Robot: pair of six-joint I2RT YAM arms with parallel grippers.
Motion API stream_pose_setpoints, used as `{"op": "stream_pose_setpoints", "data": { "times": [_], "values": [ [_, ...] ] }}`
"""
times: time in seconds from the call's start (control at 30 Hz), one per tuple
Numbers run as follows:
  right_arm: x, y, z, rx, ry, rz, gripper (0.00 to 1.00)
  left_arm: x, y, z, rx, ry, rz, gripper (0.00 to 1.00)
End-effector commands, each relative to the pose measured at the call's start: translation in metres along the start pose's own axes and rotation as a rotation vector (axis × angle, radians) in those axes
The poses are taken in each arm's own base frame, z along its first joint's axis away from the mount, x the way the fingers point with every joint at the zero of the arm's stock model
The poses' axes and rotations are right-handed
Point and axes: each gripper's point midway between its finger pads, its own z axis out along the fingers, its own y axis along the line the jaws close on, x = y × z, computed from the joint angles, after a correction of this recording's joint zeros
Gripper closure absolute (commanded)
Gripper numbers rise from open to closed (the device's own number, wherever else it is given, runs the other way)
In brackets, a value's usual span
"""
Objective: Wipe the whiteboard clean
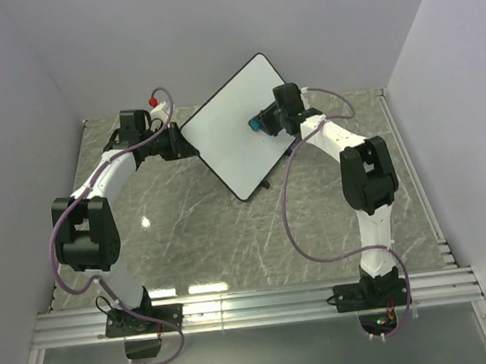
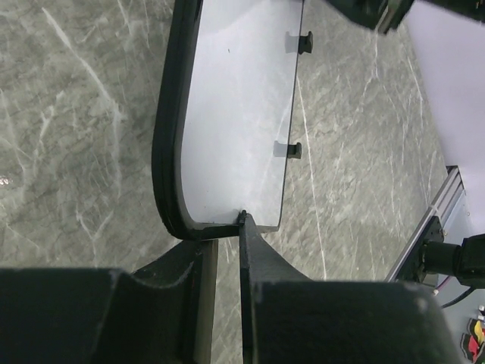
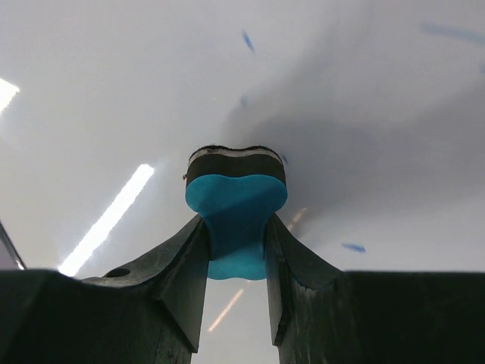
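Observation:
The whiteboard (image 1: 238,122), white with a thin black frame, stands tilted on its edge at the back middle of the table. My left gripper (image 1: 178,142) is shut on its left frame edge; in the left wrist view the fingers (image 2: 261,254) pinch the black frame of the whiteboard (image 2: 235,114). My right gripper (image 1: 265,123) is shut on a small blue eraser (image 1: 257,125) and holds it against the board's face. In the right wrist view the eraser (image 3: 236,220) has its dark felt pressed to the whiteboard (image 3: 114,91). A few small blue marks (image 3: 353,247) show on the board.
A small red knob sits on my left wrist. The board's two black feet (image 2: 297,150) stick out over the grey marble table (image 1: 187,231). White walls close in the back and both sides. An aluminium rail (image 1: 256,302) runs along the near edge.

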Motion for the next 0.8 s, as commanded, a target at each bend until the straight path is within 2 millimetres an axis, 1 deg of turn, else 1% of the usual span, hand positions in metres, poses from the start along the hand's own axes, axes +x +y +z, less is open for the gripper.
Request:
{"op": "stream_pose_setpoints", "data": {
  "times": [0.0, 0.03, 0.1, 0.13, 0.2, 0.23, 0.3, 0.33, 0.37, 0.43, 0.47, 0.5, 0.53, 0.57, 0.6, 0.63, 0.67, 0.7, 0.73, 0.77],
  "values": [
    [0.064, -0.039, -0.009, 0.102, 0.165, 0.02, 1.0, -0.008, -0.01, 0.009, 0.028, -0.006, 0.142, 1.0],
    [0.066, -0.043, -0.011, 0.104, 0.168, 0.022, 1.0, -0.008, -0.009, 0.009, 0.028, -0.006, 0.144, 1.0],
    [0.071, -0.055, -0.016, 0.122, 0.174, 0.022, 1.0, -0.01, -0.01, 0.009, 0.027, -0.008, 0.145, 1.0],
    [0.07, -0.056, -0.018, 0.113, 0.173, 0.029, 1.0, -0.01, -0.009, 0.009, 0.027, -0.006, 0.145, 1.0],
    [0.066, -0.066, -0.017, 0.132, 0.167, 0.038, 1.0, -0.011, -0.01, 0.009, 0.027, -0.009, 0.148, 1.0],
    [0.062, -0.066, -0.015, 0.128, 0.161, 0.04, 1.0, -0.011, -0.01, 0.009, 0.027, -0.009, 0.148, 1.0],
    [0.042, -0.064, -0.008, 0.127, 0.122, 0.051, 1.0, -0.011, -0.011, 0.008, 0.029, -0.008, 0.148, 1.0],
    [0.029, -0.07, -0.002, 0.142, 0.104, 0.055, 1.0, -0.012, -0.012, 0.008, 0.031, -0.011, 0.149, 1.0],
    [0.015, -0.056, 0.001, 0.118, 0.079, 0.055, 1.0, -0.012, -0.012, 0.008, 0.031, -0.013, 0.147, 1.0],
    [-0.006, -0.053, 0.009, 0.121, 0.043, 0.053, 1.0, -0.01, -0.012, 0.007, 0.032, -0.012, 0.144, 1.0],
    [-0.025, -0.044, 0.018, 0.106, 0.014, 0.064, 1.0, -0.009, -0.013, 0.007, 0.034, -0.011, 0.143, 1.0],
    [-0.035, -0.042, 0.022, 0.105, 0.0, 0.069, 1.0, -0.009, -0.013, 0.007, 0.037, -0.011, 0.143, 1.0],
    [-0.04, -0.05, 0.033, 0.128, -0.005, 0.068, 1.0, -0.009, -0.014, 0.006, 0.039, -0.013, 0.142, 1.0],
    [-0.058, -0.033, 0.034, 0.094, -0.035, 0.073, 1.0, -0.008, -0.015, 0.006, 0.04, -0.013, 0.139, 1.0],
    [-0.064, -0.031, 0.037, 0.093, -0.047, 0.075, 1.0, -0.007, -0.014, 0.006, 0.04, -0.012, 0.137, 1.0],
    [-0.067, -0.039, 0.047, 0.118, -0.049, 0.079, 1.0, -0.007, -0.016, 0.006, 0.043, -0.013, 0.139, 1.0],
    [-0.076, -0.026, 0.048, 0.09, -0.065, 0.081, 1.0, -0.007, -0.015, 0.006, 0.042, -0.014, 0.138, 1.0],
    [-0.08, -0.025, 0.051, 0.089, -0.069, 0.083, 1.0, -0.007, -0.016, 0.005, 0.042, -0.015, 0.138, 1.0],
    [-0.079, -0.031, 0.058, 0.105, -0.065, 0.083, 1.0, -0.007, -0.016, 0.005, 0.044, -0.015, 0.138, 1.0],
    [-0.082, -0.025, 0.058, 0.096, -0.071, 0.082, 1.0, -0.008, -0.017, 0.005, 0.044, -0.016, 0.139, 1.0]
  ]
}}
